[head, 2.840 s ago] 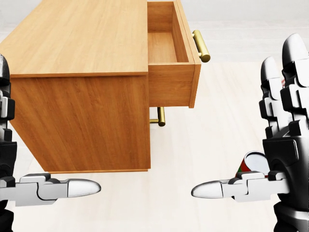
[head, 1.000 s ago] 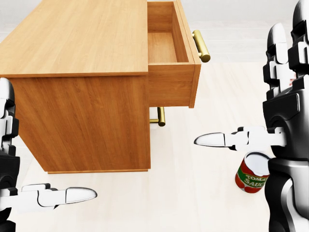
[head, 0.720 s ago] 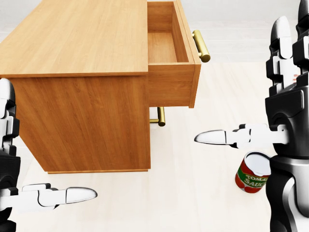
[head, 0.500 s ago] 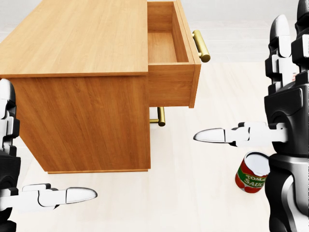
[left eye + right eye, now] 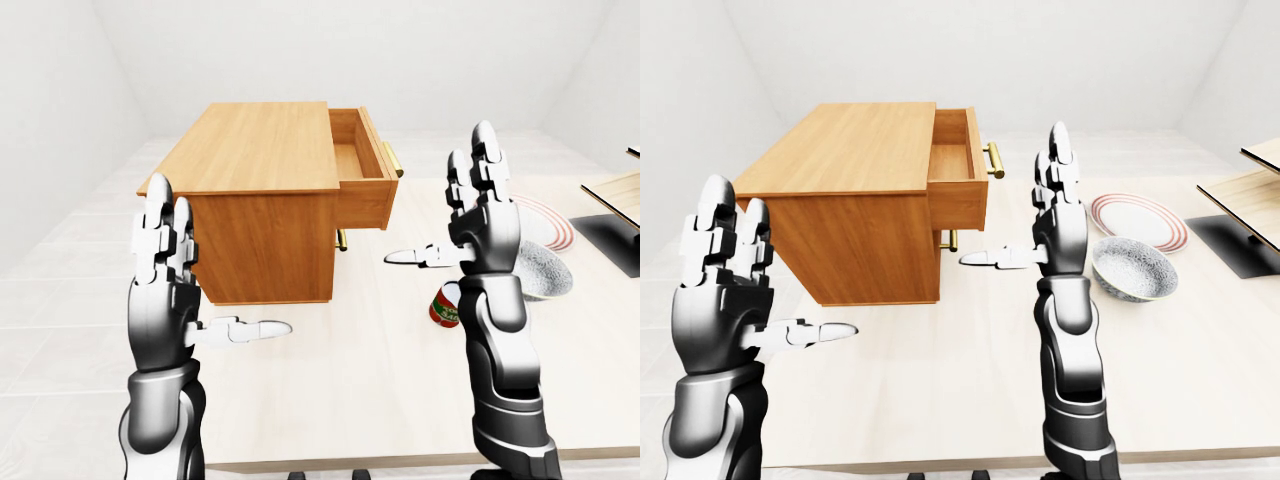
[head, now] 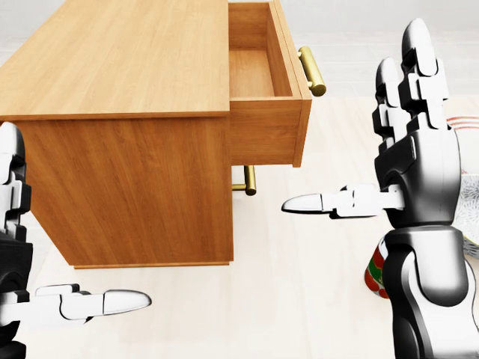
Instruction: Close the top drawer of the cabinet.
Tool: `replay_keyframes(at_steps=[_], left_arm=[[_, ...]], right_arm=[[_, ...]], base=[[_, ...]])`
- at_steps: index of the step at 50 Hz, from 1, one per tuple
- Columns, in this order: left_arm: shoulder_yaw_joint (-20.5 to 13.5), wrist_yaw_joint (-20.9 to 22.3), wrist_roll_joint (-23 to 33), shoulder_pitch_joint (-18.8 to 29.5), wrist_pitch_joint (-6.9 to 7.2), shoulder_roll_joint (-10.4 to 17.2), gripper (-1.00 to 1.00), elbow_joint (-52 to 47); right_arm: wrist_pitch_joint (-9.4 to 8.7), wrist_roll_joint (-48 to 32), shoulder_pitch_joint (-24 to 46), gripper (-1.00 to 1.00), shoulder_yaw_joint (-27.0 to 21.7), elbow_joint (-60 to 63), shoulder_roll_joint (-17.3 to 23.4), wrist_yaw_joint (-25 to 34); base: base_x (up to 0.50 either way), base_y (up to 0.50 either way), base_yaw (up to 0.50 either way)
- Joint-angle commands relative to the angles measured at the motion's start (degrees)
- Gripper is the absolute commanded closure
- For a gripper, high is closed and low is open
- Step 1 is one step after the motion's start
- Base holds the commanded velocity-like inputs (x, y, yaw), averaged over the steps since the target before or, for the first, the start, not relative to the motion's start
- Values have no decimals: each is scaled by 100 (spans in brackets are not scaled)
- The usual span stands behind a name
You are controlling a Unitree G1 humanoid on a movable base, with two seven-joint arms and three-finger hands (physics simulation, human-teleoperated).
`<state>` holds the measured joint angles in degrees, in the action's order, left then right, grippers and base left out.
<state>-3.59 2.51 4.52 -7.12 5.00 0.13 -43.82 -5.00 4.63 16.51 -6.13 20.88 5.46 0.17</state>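
Right robot hand: raised upright, fingers close together, thumb pointing toward the cabinet; holding nothing; right of the cabinet and apart from it.
Left robot hand: upright, fingers close together, thumb out; empty; in front of the cabinet's lower left corner in the left-eye view.
Cabinet: wooden, standing on the pale worktop.
Top drawer: pulled out from the cabinet's right side, nothing visible inside, brass handle on its front.
Lower handle: brass, under the open drawer, close against the cabinet.
Can: red and green, right of the cabinet, partly hidden behind the right forearm.
Bowl: grey, further right of the cabinet.
Plate: red-rimmed, just beyond the bowl.
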Motion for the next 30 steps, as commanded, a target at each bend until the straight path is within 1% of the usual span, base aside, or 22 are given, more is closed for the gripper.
replay_keyframes(at_steps=[1, 6, 11, 21, 26, 30], left_arm=[[8, 7, 10, -23, 0, 3, -100, 17], [-19, 10, 5, -54, 0, -2, -100, -20], [37, 11, 33, -21, 0, -7, -100, -77], [30, 9, 23, -16, 0, -8, -100, -111], [15, 25, 4, -69, 0, -4, -100, 13], [43, 11, 35, -19, 0, -6, -100, -109]], right_arm=[[0, -71, 81, -100, 164, -493, -80, 35], [0, -108, 188, -100, 230, -807, -104, 102], [0, -65, 264, -100, 254, -898, -139, 180], [0, 23, 466, -100, 191, -1291, -121, 198], [0, 30, 484, -100, 193, -1327, -106, 189], [0, 40, 529, -100, 197, -1344, -105, 175]], base=[[0, 0, 0], [0, 0, 0], [0, 0, 0], [0, 0, 0], [0, 0, 0], [0, 0, 0]])
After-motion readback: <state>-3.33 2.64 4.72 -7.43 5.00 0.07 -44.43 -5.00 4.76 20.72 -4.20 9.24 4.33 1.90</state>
